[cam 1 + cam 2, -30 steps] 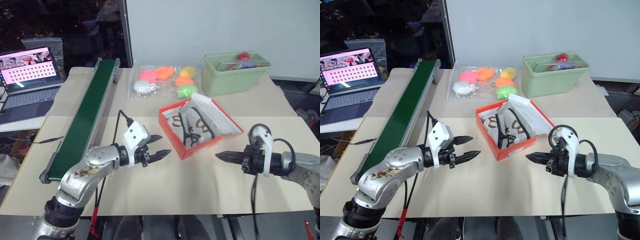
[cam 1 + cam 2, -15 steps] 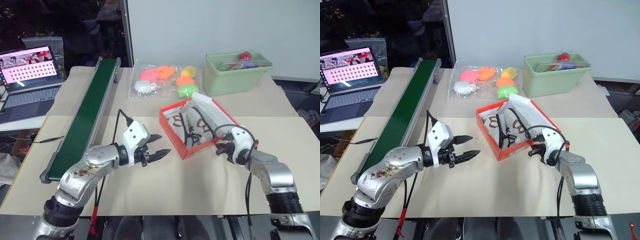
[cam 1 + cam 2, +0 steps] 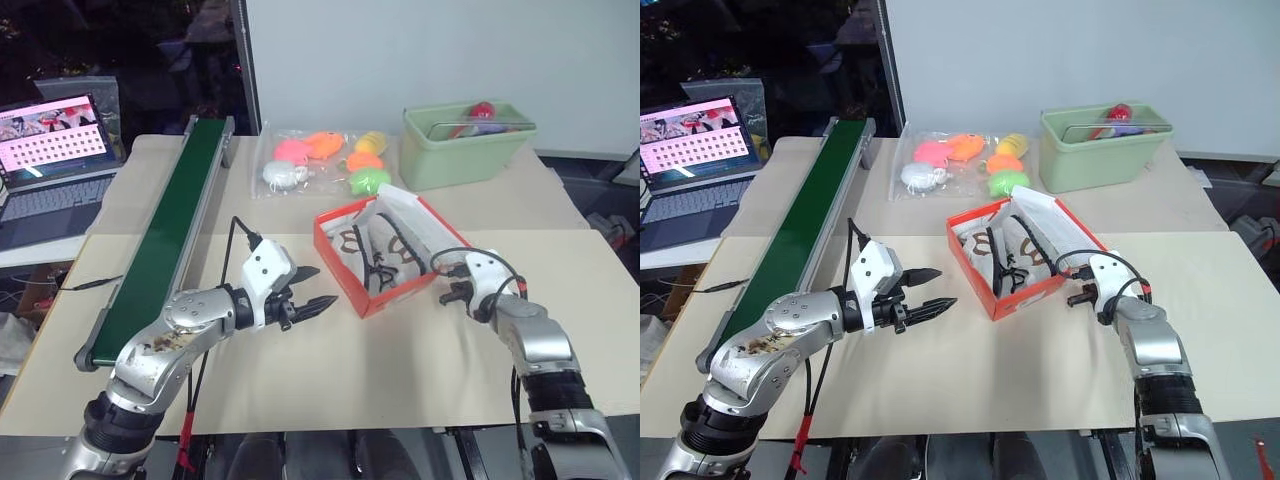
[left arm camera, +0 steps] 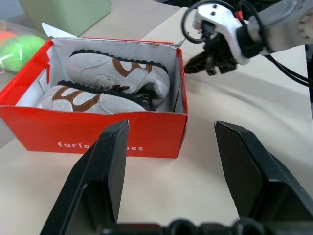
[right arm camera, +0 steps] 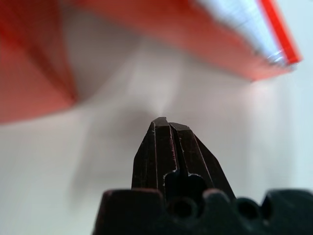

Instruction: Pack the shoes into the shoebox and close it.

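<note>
Shoebox (image 3: pixel 372 262) stands open at mid-counter (image 3: pixel 330 370), both shoes (image 4: pixel 105 88) inside, toes partly hidden by the box wall. The lid (image 3: pixel 432 235) seems to lean open behind, partly masked. Right gripper (image 3: pixel 447 293), fingers together, sits close to the box's near corner; contact unclear. Left gripper (image 3: pixel 318 288), fingers apart, holds nothing.

- The shoebox (image 3: pixel 385 262) sits mid-table with its lid open toward the right, the 2 shoes (image 4: pixel 105 87) lying side by side inside it.
- The left gripper (image 3: pixel 318 295) hovers just left of the box; the right gripper (image 3: pixel 447 292) sits close beside its right corner.
- A bin (image 3: pixel 468 145) and a bag of toys (image 3: pixel 325 162) lie behind the box.
- A conveyor (image 3: pixel 165 240) runs along the left, a laptop (image 3: pixel 52 155) beyond it.
</note>
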Controlling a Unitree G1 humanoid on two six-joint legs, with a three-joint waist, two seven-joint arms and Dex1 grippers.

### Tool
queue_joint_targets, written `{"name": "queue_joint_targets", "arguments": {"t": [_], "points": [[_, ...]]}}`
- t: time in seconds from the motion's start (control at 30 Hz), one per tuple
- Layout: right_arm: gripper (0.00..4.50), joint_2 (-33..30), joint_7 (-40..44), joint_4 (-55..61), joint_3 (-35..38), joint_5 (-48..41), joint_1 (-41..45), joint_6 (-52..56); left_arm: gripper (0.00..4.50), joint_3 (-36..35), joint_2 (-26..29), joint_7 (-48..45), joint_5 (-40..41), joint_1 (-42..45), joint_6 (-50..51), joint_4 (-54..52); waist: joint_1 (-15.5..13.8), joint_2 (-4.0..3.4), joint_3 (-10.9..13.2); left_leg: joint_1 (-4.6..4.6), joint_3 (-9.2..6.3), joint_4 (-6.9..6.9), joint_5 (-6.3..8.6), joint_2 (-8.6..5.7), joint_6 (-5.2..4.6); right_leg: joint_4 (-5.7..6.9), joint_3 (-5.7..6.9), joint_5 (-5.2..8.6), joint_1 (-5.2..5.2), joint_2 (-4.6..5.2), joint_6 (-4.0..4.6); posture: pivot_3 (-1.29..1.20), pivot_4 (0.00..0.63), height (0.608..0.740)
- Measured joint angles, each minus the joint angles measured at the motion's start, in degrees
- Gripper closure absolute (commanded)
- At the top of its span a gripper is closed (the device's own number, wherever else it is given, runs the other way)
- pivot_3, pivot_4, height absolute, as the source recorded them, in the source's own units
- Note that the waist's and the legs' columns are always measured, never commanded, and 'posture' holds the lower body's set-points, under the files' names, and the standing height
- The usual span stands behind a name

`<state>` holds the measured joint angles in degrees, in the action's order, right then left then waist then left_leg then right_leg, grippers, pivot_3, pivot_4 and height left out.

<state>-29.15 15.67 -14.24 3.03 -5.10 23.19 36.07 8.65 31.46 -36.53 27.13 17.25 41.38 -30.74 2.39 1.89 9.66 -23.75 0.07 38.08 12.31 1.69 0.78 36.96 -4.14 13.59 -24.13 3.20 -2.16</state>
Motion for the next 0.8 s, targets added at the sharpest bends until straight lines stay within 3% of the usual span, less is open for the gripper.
{"name": "queue_joint_targets", "arguments": {"t": [0.33,0.63,0.8], "points": [[4.46,5.1,-5.5,-13.8,3.7,0.2,8.5,-5.7,1.57,-0.3,0.3,0.4,0.0,0.0,0.3,-0.8,0.2,0.00,0.0,0.00,-0.01,-0.01,0.00,0.01,0.00,0.00,0.00,-0.01,0.00,0.00,0.01,0.00,0.150,0.729],[4.46,13.7,-5.7,-17.6,19.3,-14.8,13.6,-6.7,1.57,-0.6,0.4,0.5,0.0,0.2,0.3,-0.9,0.2,-0.01,0.0,0.00,-0.02,-0.01,0.00,0.03,0.00,0.02,0.00,-0.02,0.00,-0.01,0.02,0.00,0.150,0.729],[4.46,16.6,-5.6,-16.0,22.7,-19.9,13.5,-7.0,1.57,-0.6,0.4,0.5,-0.1,0.6,0.3,-0.7,0.2,-0.02,0.0,-0.01,-0.02,-0.01,0.00,0.03,0.00,0.02,0.00,-0.02,-0.02,-0.01,0.02,0.00,0.150,0.729]]}}
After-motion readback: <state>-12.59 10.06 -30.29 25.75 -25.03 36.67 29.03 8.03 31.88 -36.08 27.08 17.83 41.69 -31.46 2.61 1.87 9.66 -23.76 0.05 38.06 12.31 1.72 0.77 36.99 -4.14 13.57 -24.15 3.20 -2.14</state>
